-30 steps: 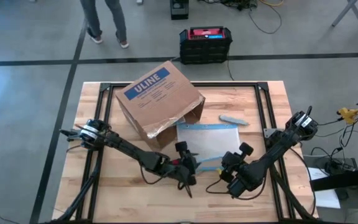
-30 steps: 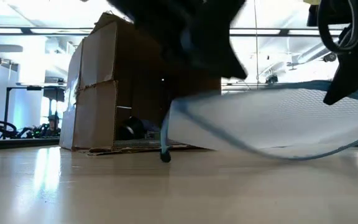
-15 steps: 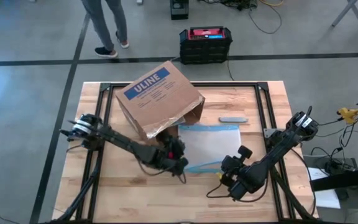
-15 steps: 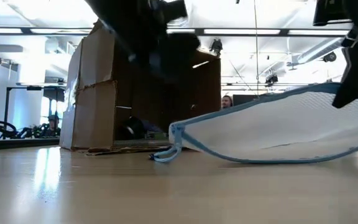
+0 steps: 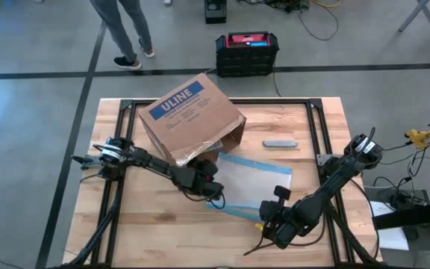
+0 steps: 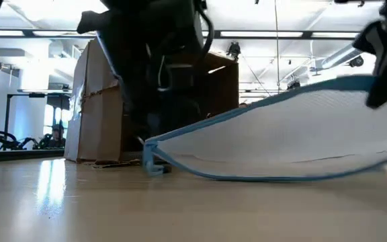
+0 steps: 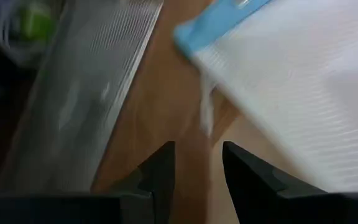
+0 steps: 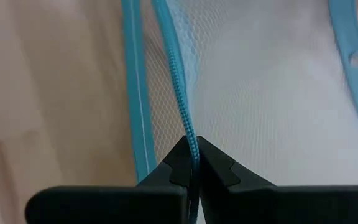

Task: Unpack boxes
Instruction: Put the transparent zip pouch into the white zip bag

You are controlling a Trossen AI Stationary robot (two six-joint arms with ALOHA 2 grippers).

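The brown cardboard box (image 5: 192,112) with the blue ULINE label lies on the table's far left part, its torn open side facing the pouch. A clear mesh pouch with blue edges (image 5: 251,181) lies in front of it. My right gripper (image 5: 266,220) is shut on the pouch's near edge. In the low view the pouch (image 6: 281,138) slopes up to the right, with its left corner (image 6: 150,161) on the table. My left gripper (image 5: 212,187) is part open between box and pouch, beside the pouch's left corner (image 7: 197,37). My right gripper (image 8: 192,163) pinches the pouch's blue zipper strip (image 8: 189,127) between its two fingertips, the fingers lying along the strip. It comes from the table's right side. That side of the pouch is lifted clear and the mesh hangs in a shallow curve down to the left corner on the table.
A small grey flat object (image 5: 281,143) lies on the table right of the box. A black crate with a red top (image 5: 246,51) stands on the floor beyond the far edge, and a person's legs (image 5: 122,30) show there. Bare wood lies along the near edge (image 5: 163,239).
My left gripper has moved from the pouch's near left corner toward the far edge, up to the box. My right gripper has pulled toward the near edge and left, dragging the pouch. The pouch has turned; its left corner, raised before, now lies on the table.
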